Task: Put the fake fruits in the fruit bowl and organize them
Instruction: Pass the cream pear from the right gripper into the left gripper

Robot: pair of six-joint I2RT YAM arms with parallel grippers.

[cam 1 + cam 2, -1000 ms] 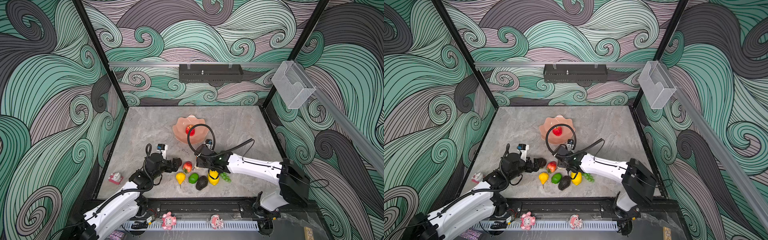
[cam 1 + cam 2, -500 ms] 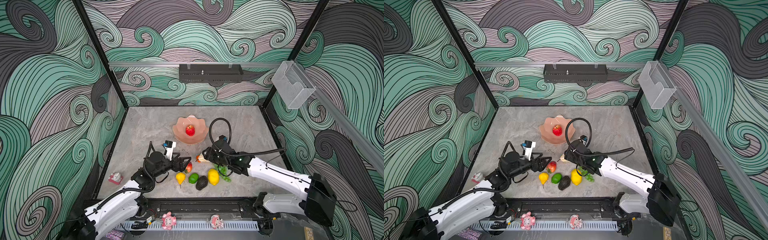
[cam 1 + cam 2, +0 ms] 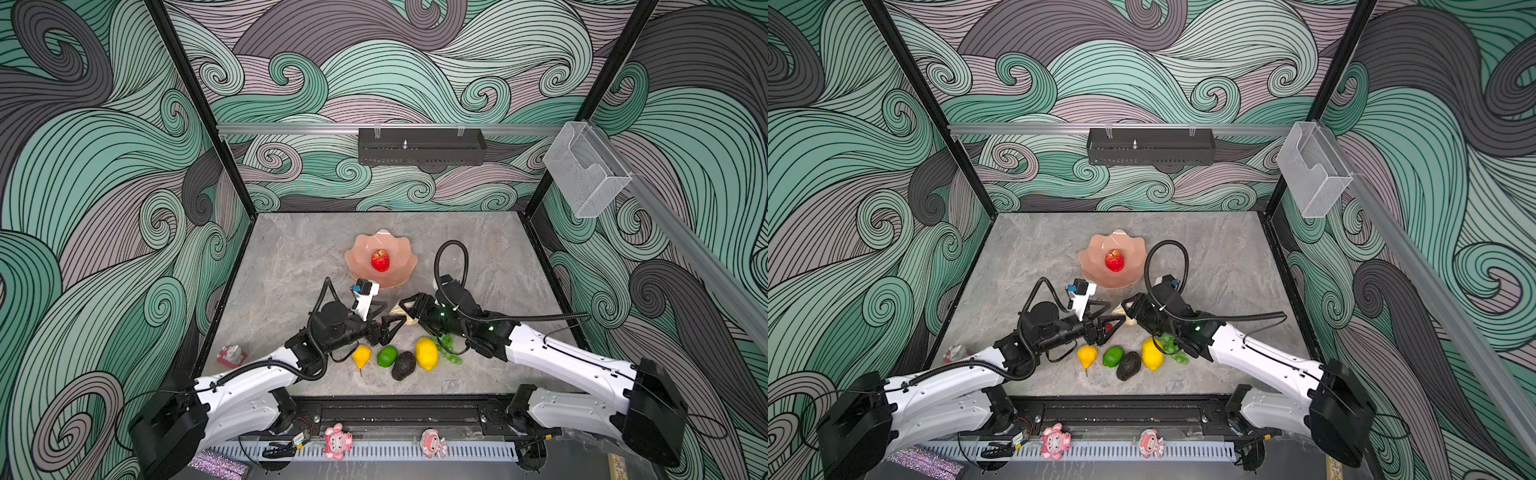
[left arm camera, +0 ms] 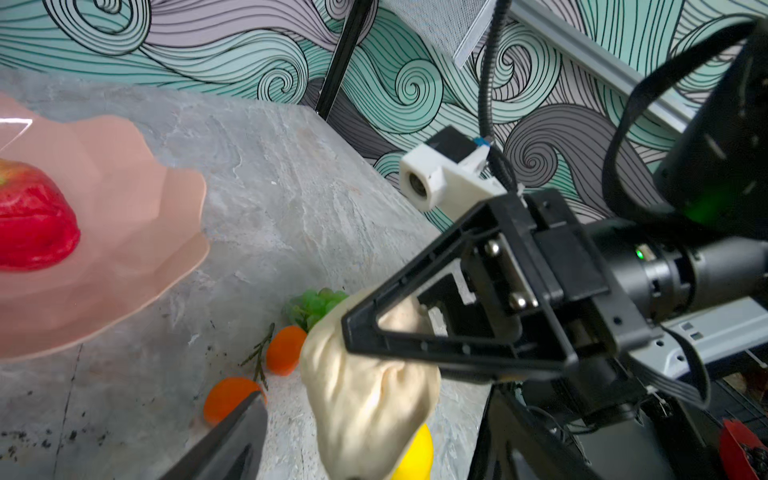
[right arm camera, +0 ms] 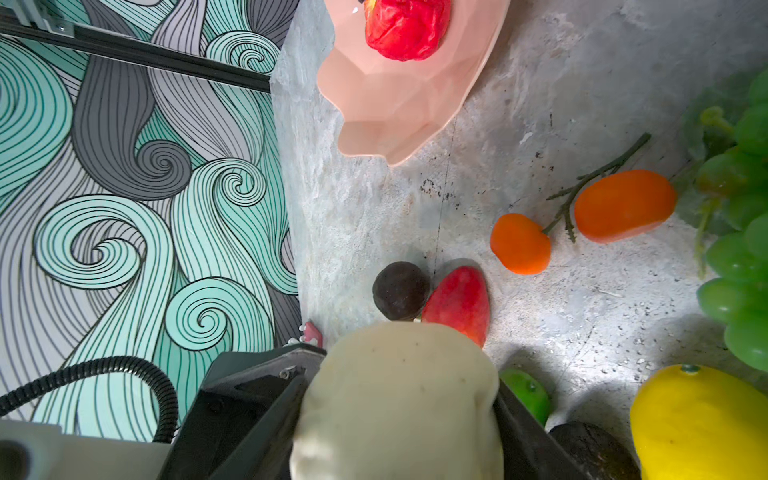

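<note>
The right gripper was clamped on a pale cream lump (what kind of fruit could not be told) at about 5 o'clock from the fruit bowl. The left gripper, jaws spread apart, sat at the bowl's 6 o'clock, near the right one, with a red fruit by its fingertips. One red apple lay in the bowl's middle. At 6 o'clock from both grippers a row lay on the table: yellow pear, lime, avocado and lemon, with green grapes at the lemon's 3 o'clock. Two oranges lay outside the bowl.
</note>
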